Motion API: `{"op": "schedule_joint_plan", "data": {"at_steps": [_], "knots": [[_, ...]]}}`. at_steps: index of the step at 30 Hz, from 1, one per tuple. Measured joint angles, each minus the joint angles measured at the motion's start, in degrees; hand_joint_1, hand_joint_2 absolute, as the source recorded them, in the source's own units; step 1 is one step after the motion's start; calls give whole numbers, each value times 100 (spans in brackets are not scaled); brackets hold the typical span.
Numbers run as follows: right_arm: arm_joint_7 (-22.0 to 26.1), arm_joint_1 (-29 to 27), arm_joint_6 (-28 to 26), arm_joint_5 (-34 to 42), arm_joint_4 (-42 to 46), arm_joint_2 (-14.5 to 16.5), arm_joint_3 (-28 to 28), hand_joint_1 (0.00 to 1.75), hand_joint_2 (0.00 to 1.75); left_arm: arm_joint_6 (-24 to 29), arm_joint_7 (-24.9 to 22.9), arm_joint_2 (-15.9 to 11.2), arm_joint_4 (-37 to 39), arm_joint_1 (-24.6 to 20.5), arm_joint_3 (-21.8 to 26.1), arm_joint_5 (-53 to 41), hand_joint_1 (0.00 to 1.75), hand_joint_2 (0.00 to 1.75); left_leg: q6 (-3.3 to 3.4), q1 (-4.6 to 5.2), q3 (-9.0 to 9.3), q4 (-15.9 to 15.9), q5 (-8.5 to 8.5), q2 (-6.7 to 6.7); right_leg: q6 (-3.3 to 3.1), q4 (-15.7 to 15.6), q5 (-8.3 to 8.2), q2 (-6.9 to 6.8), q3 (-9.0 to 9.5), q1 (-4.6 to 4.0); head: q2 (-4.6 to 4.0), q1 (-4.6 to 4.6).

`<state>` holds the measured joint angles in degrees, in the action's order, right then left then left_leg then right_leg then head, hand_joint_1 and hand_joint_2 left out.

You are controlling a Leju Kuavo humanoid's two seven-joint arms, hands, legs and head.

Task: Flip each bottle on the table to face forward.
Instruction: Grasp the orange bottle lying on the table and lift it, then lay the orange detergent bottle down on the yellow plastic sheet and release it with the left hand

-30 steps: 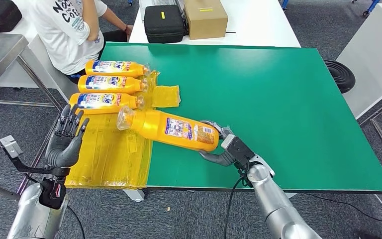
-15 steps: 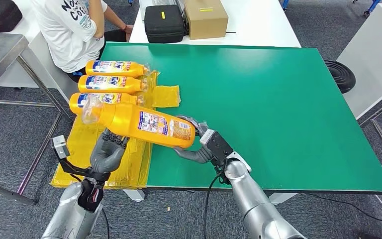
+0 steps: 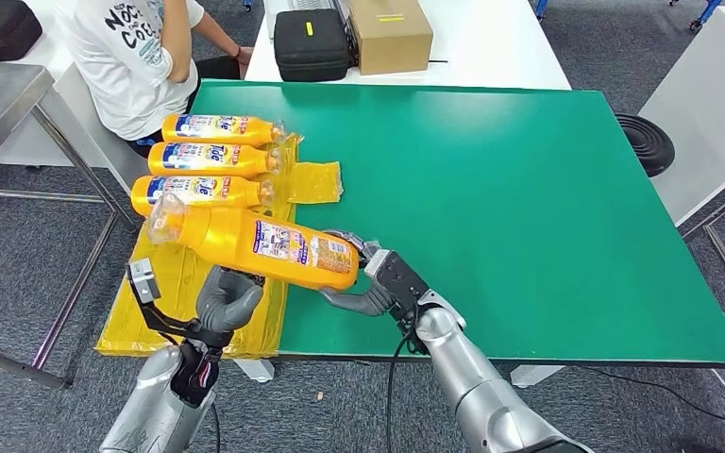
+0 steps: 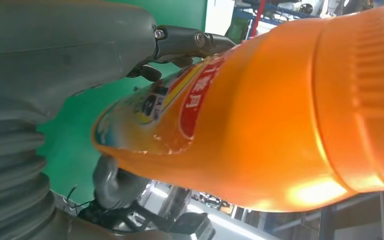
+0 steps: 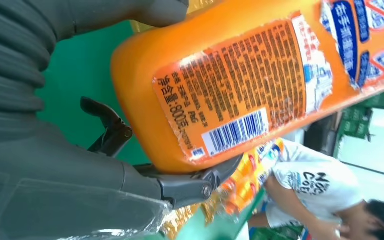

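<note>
- While the right hand grips the base end of an orange bottle, the bottle hangs lifted over the near left part of the green table, its back label with barcode facing up and its clear cap pointing left
- The left hand sits under the bottle's middle, fingers open and stretched out beneath it; whether it truly clasps the bottle I cannot tell
- Three more orange bottles lie side by side on yellow plastic sheeting at the table's left edge, front labels up, caps pointing right
- A person in a white shirt sits beyond the far left corner
- A black case and a cardboard box rest on the white table behind
</note>
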<state>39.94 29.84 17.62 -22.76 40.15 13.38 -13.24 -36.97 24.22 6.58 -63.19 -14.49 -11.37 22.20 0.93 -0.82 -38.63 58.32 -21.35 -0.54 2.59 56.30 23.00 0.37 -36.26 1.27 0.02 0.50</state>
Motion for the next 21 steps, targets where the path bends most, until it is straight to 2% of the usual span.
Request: {"op": "schedule_joint_plan", "data": {"at_steps": [20, 21], "knots": [[2, 25, 179, -122, -601, 129, -393, 175, 175, 186, 151, -1, -1, -71, 7, -146, 0, 175, 0, 0, 0, 0, 0, 0, 0, 0, 0, 0, 0, 1, 0, 1], [2, 25, 184, -129, -619, 133, -418, 175, 175, 188, 156, -1, 0, -73, 7, -156, 4, 175, 0, 0, 0, 0, 0, 0, 0, 0, 0, 0, 0, 1, 0, 1]]}}
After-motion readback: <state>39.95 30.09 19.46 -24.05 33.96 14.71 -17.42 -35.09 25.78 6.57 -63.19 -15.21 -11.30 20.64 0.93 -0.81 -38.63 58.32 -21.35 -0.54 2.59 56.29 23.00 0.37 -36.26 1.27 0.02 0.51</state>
